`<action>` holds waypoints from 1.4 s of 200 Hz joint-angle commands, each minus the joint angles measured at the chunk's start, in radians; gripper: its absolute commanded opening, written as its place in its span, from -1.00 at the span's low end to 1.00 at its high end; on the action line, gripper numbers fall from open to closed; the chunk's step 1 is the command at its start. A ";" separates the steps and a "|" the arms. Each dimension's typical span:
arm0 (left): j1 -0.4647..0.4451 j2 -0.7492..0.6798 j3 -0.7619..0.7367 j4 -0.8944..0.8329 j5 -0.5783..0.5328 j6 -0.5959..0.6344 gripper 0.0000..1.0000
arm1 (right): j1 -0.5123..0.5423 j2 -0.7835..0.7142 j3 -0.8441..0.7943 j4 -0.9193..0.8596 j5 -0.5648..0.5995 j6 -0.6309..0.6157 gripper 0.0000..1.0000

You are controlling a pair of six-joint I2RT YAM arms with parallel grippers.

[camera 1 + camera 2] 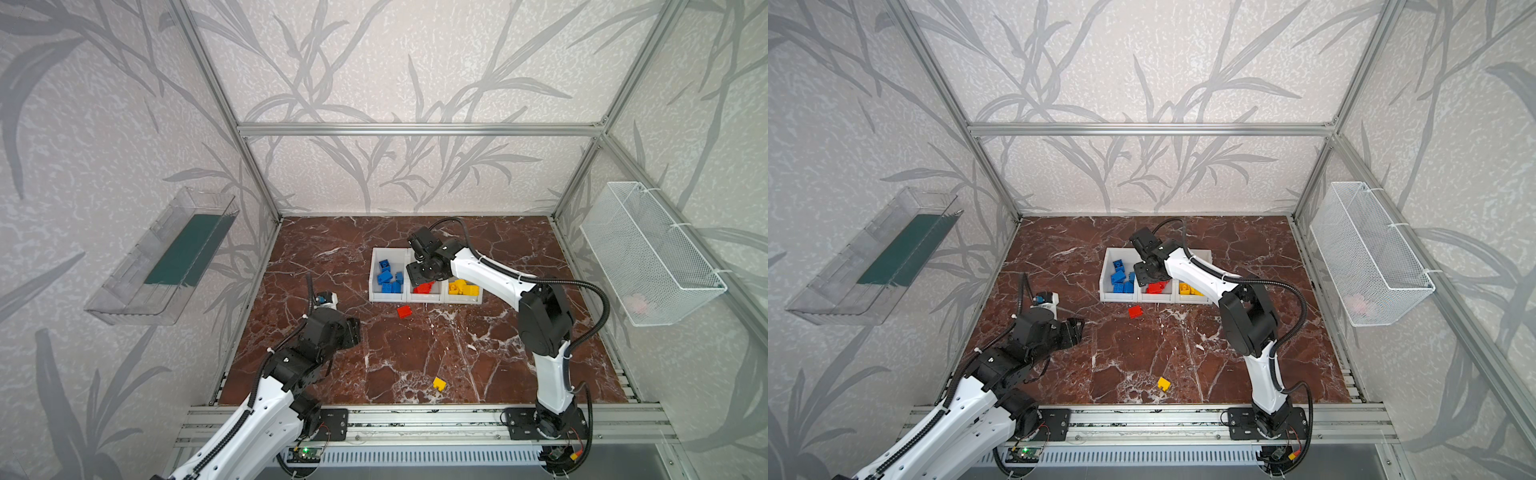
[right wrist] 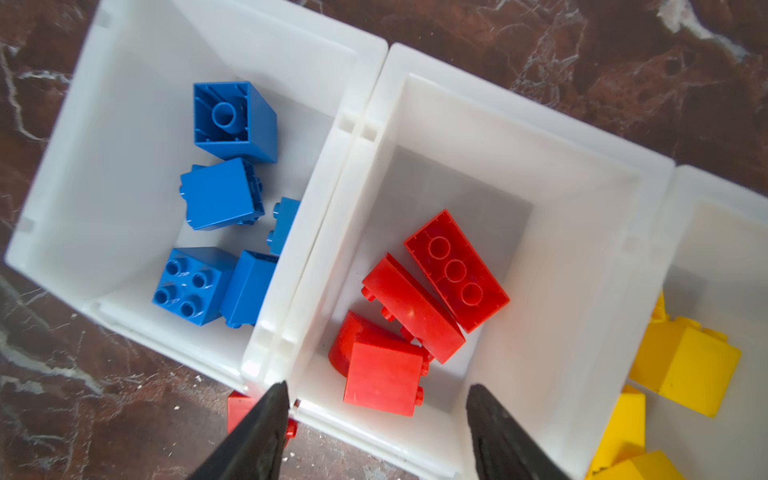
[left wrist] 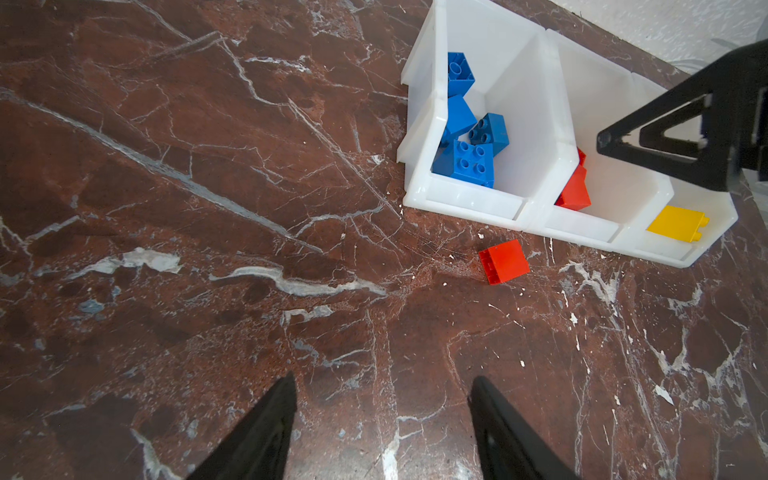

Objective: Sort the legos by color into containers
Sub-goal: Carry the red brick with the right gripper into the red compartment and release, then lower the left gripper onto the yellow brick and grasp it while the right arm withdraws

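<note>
Found right gripper (image 2: 378,388) parted, empty, above red bricks (image 2: 415,307) in the middle bin (image 2: 573,257); left gripper (image 3: 383,378) parted, empty, over the marble table (image 3: 208,208). Noted a loose red brick (image 1: 403,311) just before the bins (image 1: 386,296), a yellow brick (image 1: 439,383) near the front edge.

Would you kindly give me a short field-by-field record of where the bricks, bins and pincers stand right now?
Bins: three joined white plastic bins on the reddish marble-patterned tabletop
Left bin: blue plastic studded bricks
Middle bin: red plastic studded bricks
Right bin: yellow plastic studded bricks
Loose: one red plastic brick just in front of the bins; one yellow plastic brick near the front edge
Left pincer: open, empty, above bare tabletop
Right pincer: open, empty, over the middle bin
</note>
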 commanded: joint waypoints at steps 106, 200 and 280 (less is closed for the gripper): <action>-0.031 0.191 0.008 0.152 0.189 0.059 0.37 | -0.008 -0.445 -0.451 0.018 0.026 0.065 0.37; -0.442 0.516 0.127 0.241 0.222 0.133 0.37 | -0.152 -0.762 -0.796 0.079 0.078 0.194 0.37; -0.680 0.904 0.346 0.231 0.346 0.166 0.24 | -0.239 -0.881 -0.866 0.047 0.087 0.186 0.37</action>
